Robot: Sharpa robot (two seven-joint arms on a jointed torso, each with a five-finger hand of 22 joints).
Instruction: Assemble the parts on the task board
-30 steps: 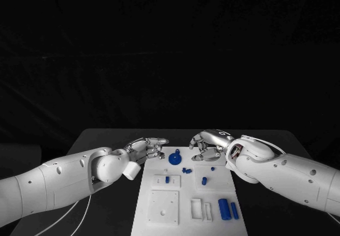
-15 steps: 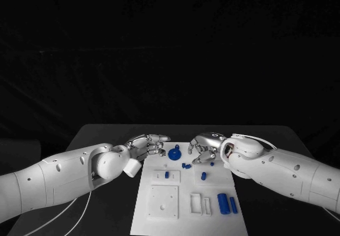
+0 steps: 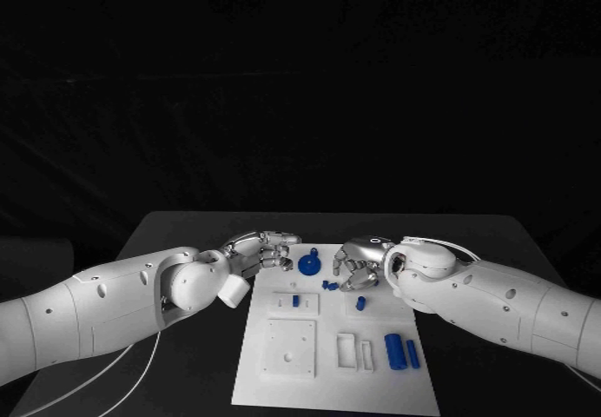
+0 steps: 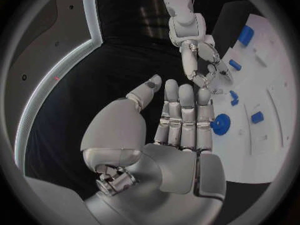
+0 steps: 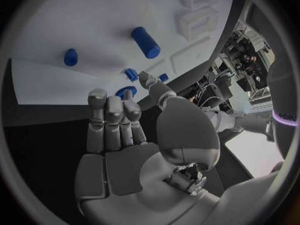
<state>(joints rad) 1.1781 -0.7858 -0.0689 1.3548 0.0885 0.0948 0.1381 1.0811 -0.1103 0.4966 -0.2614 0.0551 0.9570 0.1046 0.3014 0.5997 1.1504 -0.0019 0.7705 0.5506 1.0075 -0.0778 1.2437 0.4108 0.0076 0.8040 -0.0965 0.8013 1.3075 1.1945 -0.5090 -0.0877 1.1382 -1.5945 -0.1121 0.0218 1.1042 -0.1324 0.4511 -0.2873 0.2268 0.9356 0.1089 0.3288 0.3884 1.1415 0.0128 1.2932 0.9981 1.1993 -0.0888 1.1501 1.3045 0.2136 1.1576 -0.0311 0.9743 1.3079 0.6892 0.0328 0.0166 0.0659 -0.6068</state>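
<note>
Task board [image 3: 328, 365] lies flat in the middle of the black worktop [image 3: 501, 252], and both hands sit at its far end. Left hand [image 3: 260, 254] hovers over the board's far left corner, fingers [image 4: 180, 116] extended side by side and only slightly apart, holding nothing. Right hand [image 3: 359, 262] is over the far middle of the board with its fingers curled downward toward a small blue part [image 3: 329, 284]; whether they have closed on anything cannot be told from these views. A round blue disc part [image 3: 309, 265] lies between the two hands. Nearer in, one short blue peg [image 3: 295, 301] stands in the raised white block on the left, and another blue piece [image 3: 360, 303] sits just right of it. Two blue cylinders [image 3: 401, 351] lie loose, side by side, by the board's right edge, next to empty white slots [image 3: 356, 352]. Judgement: assembly is at an early stage; most parts appear unseated, and the cylinders and disc remain to be placed.
</note>
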